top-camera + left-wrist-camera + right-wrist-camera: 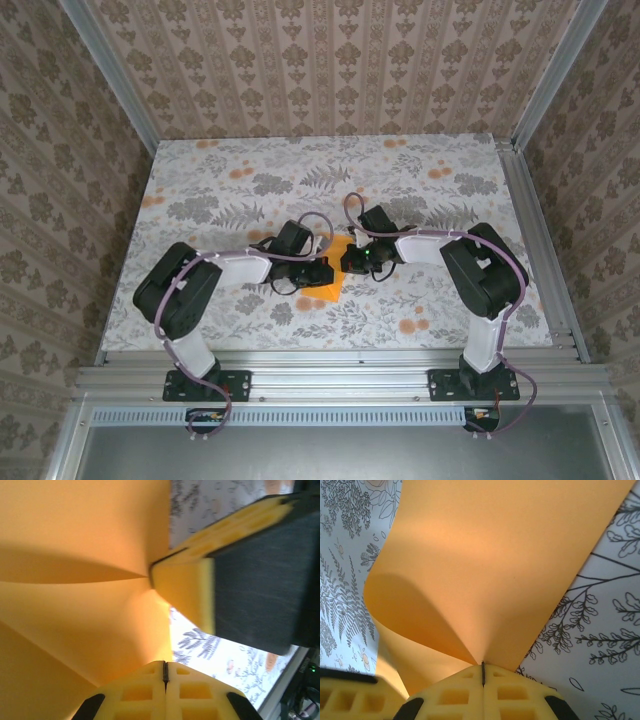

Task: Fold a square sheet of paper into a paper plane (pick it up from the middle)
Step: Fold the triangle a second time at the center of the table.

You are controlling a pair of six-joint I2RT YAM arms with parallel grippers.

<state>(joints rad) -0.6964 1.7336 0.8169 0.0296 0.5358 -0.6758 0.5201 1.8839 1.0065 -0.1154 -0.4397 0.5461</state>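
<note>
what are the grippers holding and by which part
Both hold the paper: left gripper and right gripper each pinch a lifted bit near its middle.

Left gripper (322, 272) and right gripper (352, 262) meet at the orange sheet (332, 288).

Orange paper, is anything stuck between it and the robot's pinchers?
No, nothing visible is in the way. The left gripper and the right gripper are each pinched shut right on the square sheet of paper, which curls up between them above the flowery table.
</note>
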